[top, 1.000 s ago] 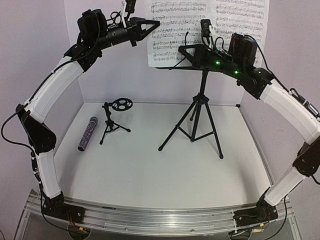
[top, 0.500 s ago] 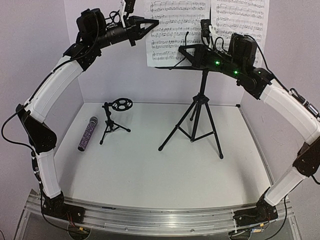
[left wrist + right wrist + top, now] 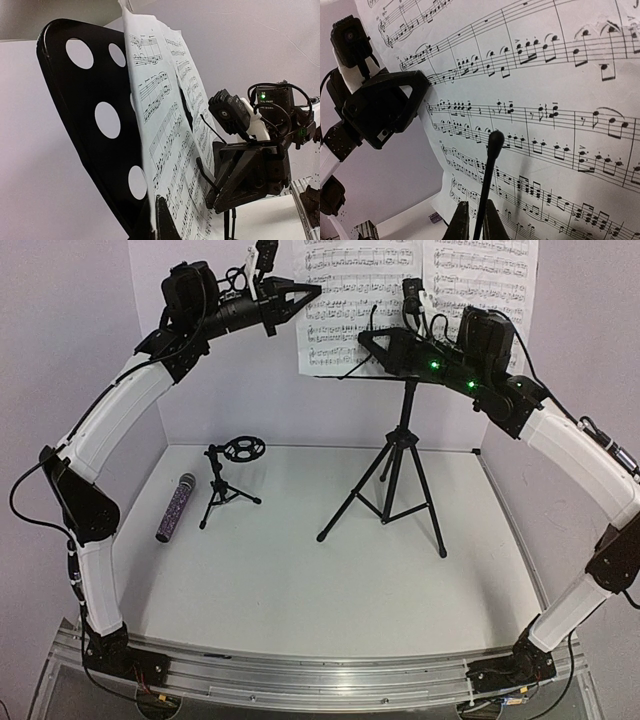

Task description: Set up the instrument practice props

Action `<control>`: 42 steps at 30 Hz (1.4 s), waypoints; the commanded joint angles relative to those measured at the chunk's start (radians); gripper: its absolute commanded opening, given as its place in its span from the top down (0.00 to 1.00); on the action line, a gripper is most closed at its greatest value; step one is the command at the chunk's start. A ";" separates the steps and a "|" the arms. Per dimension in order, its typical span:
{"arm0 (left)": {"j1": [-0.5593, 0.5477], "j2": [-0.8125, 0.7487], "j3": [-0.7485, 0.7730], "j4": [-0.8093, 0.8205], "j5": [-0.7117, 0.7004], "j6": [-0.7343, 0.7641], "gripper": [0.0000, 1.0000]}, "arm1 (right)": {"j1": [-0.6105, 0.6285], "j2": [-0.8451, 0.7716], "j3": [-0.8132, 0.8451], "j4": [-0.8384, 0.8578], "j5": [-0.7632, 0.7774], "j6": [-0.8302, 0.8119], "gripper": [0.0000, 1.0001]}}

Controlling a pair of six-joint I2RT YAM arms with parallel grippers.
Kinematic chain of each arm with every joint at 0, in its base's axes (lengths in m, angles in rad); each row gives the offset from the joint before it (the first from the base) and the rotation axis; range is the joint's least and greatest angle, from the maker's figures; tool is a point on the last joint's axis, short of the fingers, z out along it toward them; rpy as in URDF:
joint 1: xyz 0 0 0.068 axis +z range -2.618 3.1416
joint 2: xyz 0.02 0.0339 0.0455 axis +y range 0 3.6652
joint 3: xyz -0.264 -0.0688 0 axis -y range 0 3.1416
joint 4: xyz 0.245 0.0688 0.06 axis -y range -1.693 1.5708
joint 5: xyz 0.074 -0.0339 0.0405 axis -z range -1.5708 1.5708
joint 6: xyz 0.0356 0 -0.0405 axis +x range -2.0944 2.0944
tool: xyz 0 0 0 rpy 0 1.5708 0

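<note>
Because both claws are working at the top of the tall black tripod music stand [image 3: 403, 445], any sideways pull acts high above its feet and could tip it over.

At its tips, the left claw [image 3: 312, 287] looks pressed together on the outer edge of the left white sheet-music page [image 3: 350, 310]. That page leans on the black perforated tray [image 3: 90, 145] just ahead of it. Whether the tray's rim is nipped too, I cannot tell.

Between its fingers the right claw [image 3: 476, 222] pinches a thin black retaining wire [image 3: 487, 165], which rises across the printed paper right in front. The second white page [image 3: 480, 280] stands just beyond that claw.

If the two claws draw apart or twist, the held page could crease or tear. If the left one lets go before the wire bears on the paper, the sheet may slide off. A wire let go under tension could flick a page loose.

Far below the left claw, the glittery purple microphone [image 3: 174, 508] lies on the white table [image 3: 300, 580]. It is near the small black tripod mic stand [image 3: 222, 490] but not in it.
</note>
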 commanded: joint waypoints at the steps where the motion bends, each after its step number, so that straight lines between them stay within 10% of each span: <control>1: 0.004 0.009 0.051 0.055 0.015 0.020 1.00 | 0.001 0.000 0.053 0.085 0.023 0.000 0.92; 16: 0.010 0.006 0.045 0.070 -0.005 0.072 1.00 | 0.001 0.002 0.044 0.093 0.076 0.011 0.72; 39: 0.012 0.009 0.020 0.110 -0.014 0.132 1.00 | 0.001 -0.003 0.028 0.105 0.064 0.026 0.68; 42: 0.014 -0.006 -0.006 0.125 -0.032 0.134 0.88 | 0.001 -0.006 0.022 0.105 0.063 0.026 0.67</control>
